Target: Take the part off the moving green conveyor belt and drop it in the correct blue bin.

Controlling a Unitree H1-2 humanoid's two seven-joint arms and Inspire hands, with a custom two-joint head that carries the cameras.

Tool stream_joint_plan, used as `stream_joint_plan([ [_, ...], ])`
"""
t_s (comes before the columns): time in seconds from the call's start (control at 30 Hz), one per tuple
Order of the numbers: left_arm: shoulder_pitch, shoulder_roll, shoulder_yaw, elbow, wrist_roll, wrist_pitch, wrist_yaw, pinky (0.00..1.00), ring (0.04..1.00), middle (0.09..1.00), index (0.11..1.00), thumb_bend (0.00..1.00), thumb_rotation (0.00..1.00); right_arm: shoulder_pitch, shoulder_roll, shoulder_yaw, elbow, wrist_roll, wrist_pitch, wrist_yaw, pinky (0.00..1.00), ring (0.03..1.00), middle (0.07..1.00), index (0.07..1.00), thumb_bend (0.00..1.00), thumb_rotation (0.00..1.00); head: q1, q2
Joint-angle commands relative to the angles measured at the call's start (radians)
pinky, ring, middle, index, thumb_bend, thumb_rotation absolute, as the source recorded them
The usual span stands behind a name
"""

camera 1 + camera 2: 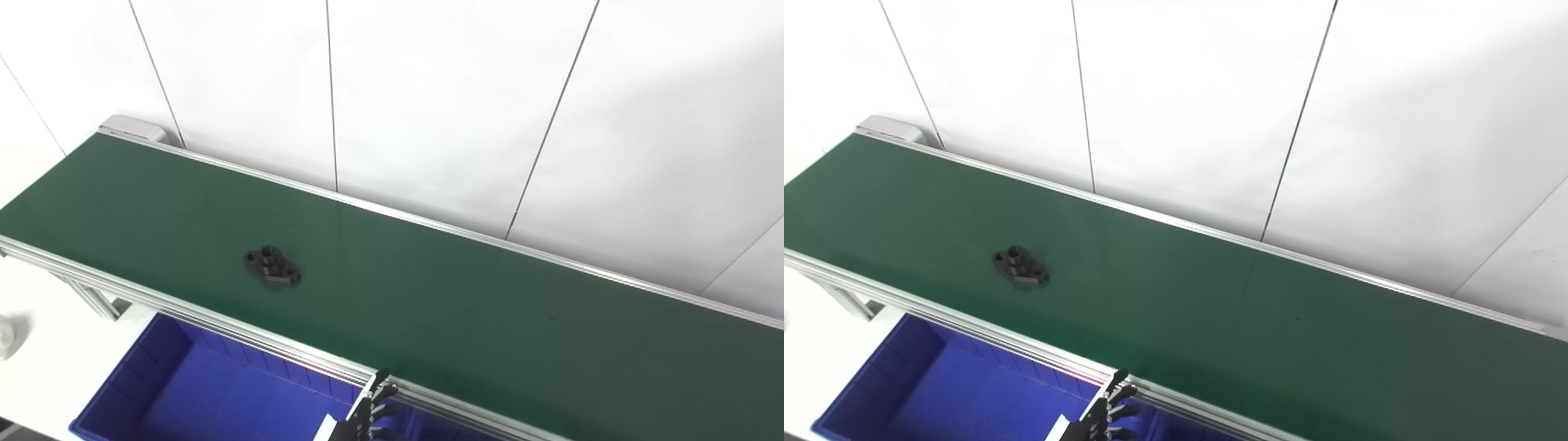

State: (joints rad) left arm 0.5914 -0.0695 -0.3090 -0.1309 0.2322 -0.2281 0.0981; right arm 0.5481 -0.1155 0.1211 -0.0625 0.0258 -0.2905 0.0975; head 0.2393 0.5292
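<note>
A black flanged part with a raised round hub lies flat on the green conveyor belt, toward the belt's left half and near its front rail. My left hand shows only at the bottom edge, just below the front rail and to the right of the part, well apart from it. Its fingers are spread and hold nothing. A blue bin sits under the belt's front edge, left of the hand. The right hand is out of view.
The belt runs diagonally from upper left to lower right, with aluminium rails on both sides and a white panelled wall behind. A frame leg stands at the left. A pale round object sits at the left edge.
</note>
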Motion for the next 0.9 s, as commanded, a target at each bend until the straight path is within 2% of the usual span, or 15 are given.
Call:
stream_joint_plan([
  [0.0, -0.002, -0.046, -0.029, -0.021, 0.003, -0.032, 0.007, 0.69, 0.841, 0.926, 0.977, 0.63, 0.74, 0.003, 0.001, -0.001, -0.031, 0.010, -0.062, 0.009, 1.00, 0.992, 1.000, 1.000, 0.83, 1.00, -0.003, 0.009],
  [0.13, 0.007, -0.041, -0.030, -0.042, 0.011, -0.010, 0.003, 0.69, 0.847, 0.925, 0.985, 0.64, 0.75, 0.008, -0.003, 0.003, -0.058, -0.035, -0.050, 0.006, 0.99, 0.966, 1.000, 1.000, 0.83, 1.00, -0.009, 0.028],
  [0.23, 0.015, -0.031, -0.028, -0.070, 0.005, 0.001, -0.006, 0.70, 0.851, 0.928, 0.986, 0.64, 0.75, 0.007, 0.008, 0.010, -0.118, -0.064, -0.004, 0.001, 0.95, 0.947, 0.986, 1.000, 0.82, 0.99, -0.019, 0.057],
  [0.37, 0.024, -0.018, -0.028, -0.104, -0.005, 0.024, -0.018, 0.74, 0.864, 0.942, 0.992, 0.64, 0.78, -0.003, 0.020, 0.017, -0.190, -0.110, 0.002, -0.006, 0.82, 0.908, 0.950, 0.998, 0.77, 0.89, -0.042, 0.084],
  [0.5, 0.027, -0.005, -0.025, -0.122, 0.001, 0.044, -0.031, 0.78, 0.879, 0.954, 1.000, 0.64, 0.82, -0.030, 0.047, 0.020, -0.293, -0.206, 0.076, -0.019, 0.77, 0.868, 0.916, 0.986, 0.80, 0.82, -0.068, 0.112],
  [0.53, 0.027, -0.004, -0.025, -0.126, 0.005, 0.045, -0.032, 0.79, 0.880, 0.955, 1.000, 0.64, 0.82, -0.060, 0.056, 0.026, -0.316, -0.252, 0.096, -0.018, 0.77, 0.864, 0.913, 0.985, 0.80, 0.81, -0.087, 0.128],
  [0.63, 0.027, -0.005, -0.026, -0.139, 0.014, 0.055, -0.032, 0.80, 0.881, 0.964, 1.000, 0.64, 0.86, -0.155, 0.085, 0.051, -0.367, -0.378, 0.171, -0.006, 0.70, 0.818, 0.890, 0.941, 0.81, 0.70, -0.104, 0.138],
  [0.77, 0.027, -0.004, -0.027, -0.150, 0.019, 0.072, -0.033, 0.80, 0.888, 0.968, 1.000, 0.64, 0.88, -0.256, 0.105, 0.094, -0.389, -0.498, 0.279, 0.027, 0.69, 0.829, 0.895, 0.920, 0.84, 0.67, -0.120, 0.147],
  [0.87, 0.024, -0.006, -0.028, -0.154, 0.019, 0.086, -0.034, 0.87, 0.907, 0.970, 1.000, 0.67, 0.90, -0.329, 0.115, 0.134, -0.380, -0.591, 0.325, 0.043, 0.68, 0.802, 0.868, 0.900, 0.89, 0.64, -0.122, 0.150],
])
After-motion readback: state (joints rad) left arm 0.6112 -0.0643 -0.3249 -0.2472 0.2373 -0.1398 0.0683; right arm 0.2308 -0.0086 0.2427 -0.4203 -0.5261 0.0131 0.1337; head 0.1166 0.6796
